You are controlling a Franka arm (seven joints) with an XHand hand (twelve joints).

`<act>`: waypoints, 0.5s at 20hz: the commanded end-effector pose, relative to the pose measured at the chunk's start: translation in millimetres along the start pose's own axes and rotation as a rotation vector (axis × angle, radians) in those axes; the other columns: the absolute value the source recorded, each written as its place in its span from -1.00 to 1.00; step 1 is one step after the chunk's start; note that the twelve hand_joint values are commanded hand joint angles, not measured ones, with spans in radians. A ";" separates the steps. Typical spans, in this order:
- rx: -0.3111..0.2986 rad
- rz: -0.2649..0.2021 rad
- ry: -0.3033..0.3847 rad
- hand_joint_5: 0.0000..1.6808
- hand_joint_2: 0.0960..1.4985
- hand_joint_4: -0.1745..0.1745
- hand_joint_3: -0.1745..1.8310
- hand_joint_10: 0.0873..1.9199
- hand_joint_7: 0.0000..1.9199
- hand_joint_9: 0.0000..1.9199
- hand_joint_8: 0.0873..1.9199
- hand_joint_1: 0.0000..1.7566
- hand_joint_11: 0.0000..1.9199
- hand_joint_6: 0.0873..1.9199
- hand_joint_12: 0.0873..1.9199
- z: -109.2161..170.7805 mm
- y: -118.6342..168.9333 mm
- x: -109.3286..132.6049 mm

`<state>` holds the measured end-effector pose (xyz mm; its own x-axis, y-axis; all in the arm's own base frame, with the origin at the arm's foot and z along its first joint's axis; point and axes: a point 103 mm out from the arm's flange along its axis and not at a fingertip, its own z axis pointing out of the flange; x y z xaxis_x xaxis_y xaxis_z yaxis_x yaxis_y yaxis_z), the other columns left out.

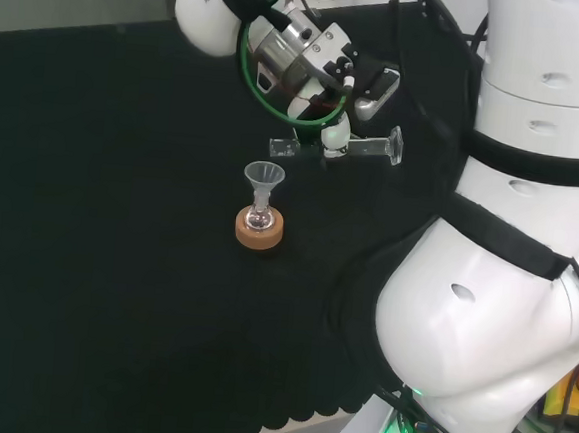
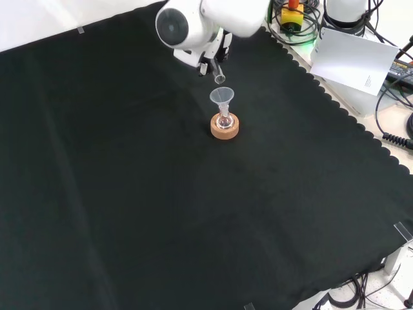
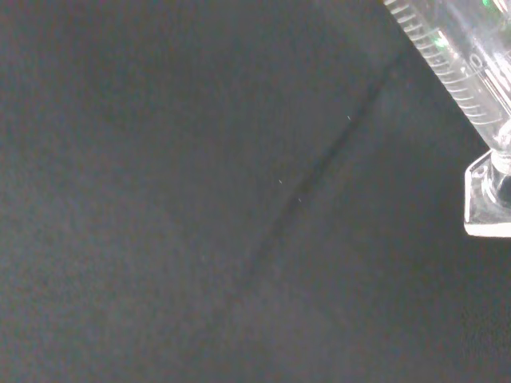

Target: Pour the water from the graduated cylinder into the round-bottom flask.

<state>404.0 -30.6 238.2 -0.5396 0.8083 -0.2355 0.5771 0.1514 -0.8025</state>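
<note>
Hand [image 1: 325, 79] raised above the cloth [image 1: 97, 242], up and to the right of the cork stand [image 1: 259, 229] in the head view, fingers curled round the middle of the graduated cylinder [image 1: 340, 148]. Cylinder held lying almost level in that view, open mouth toward the left, flat foot toward the right near the arm's big white links [image 1: 504, 294]. Mouth close above and just right of the funnel [image 1: 263, 177], not touching it. Seen from the front, hand [image 2: 208, 59] mostly behind a white link with a round grey cap, the cylinder's [image 2: 218, 72] mouth showing below it, just above and left of the funnel [image 2: 222, 98]. At the wrist, a ribbed, marked stretch of the cylinder [image 3: 459, 76] with its foot over bare cloth. One cylinder, one funnel, one round-bottom flask [image 1: 260, 217], one cork stand. Flask upright on the stand [image 2: 224, 126], funnel seated in its neck. Whether water remains in the cylinder, or any lies in the flask [image 2: 224, 120]: cannot tell.
</note>
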 end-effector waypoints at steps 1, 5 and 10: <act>-0.136 -0.060 0.137 0.07 0.52 -0.51 -0.83 -1.00 0.28 0.51 -0.72 0.25 0.34 0.15 -0.33 3.3 -3.1 -7.5; -0.217 -0.088 0.191 0.07 0.52 -0.51 -0.83 -1.00 0.28 0.51 -0.72 0.25 0.34 0.15 -0.33 4.4 -2.3 -9.9; -0.314 -0.103 0.235 0.07 0.52 -0.52 -0.83 -1.00 0.28 0.51 -0.72 0.25 0.34 0.15 -0.32 2.8 2.0 -12.5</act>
<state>408.6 -36.9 239.3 -0.4846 0.8734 -0.0482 0.6685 0.3343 -0.6644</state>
